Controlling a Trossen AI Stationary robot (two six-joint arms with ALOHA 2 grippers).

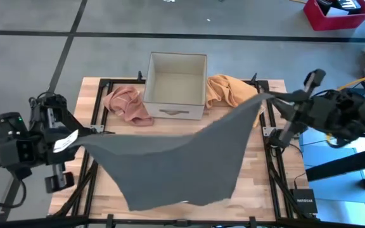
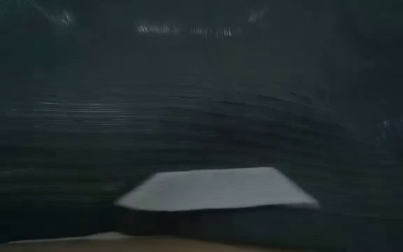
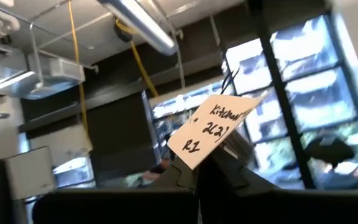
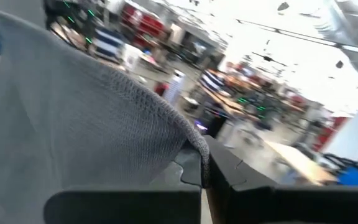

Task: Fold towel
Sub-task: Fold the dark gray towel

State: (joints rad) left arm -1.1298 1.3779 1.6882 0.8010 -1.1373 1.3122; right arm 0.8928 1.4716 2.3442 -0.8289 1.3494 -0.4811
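Note:
A grey towel (image 1: pixel 176 158) is stretched in the air between my two grippers, over the wooden table (image 1: pixel 258 183), and sags toward the table's near edge. My left gripper (image 1: pixel 78 138) is shut on its left corner at the table's left edge. A white paper tag (image 3: pixel 213 127) sticks up beside that corner. My right gripper (image 1: pixel 268 97) is shut on the opposite corner near the table's far right. In the low view the towel (image 2: pixel 201 91) fills almost the whole picture, close to the camera. My left gripper pinches the towel's left corner (image 1: pixel 86 140) between its two fingers, coming level from the table's left side. The corner itself is hidden behind the fingers in the left wrist view. My right gripper pinches the towel's far right corner (image 4: pixel 194 144) between its shut fingers, coming level from the table's right side. The cloth runs fairly taut from this corner toward the left gripper, lifted clear of the table here.
An open white box (image 1: pixel 176 85) stands at the table's far middle. A pink cloth (image 1: pixel 127 104) lies bunched left of it and an orange cloth (image 1: pixel 228 90) right of it. Bare wood shows on the table's near right part.

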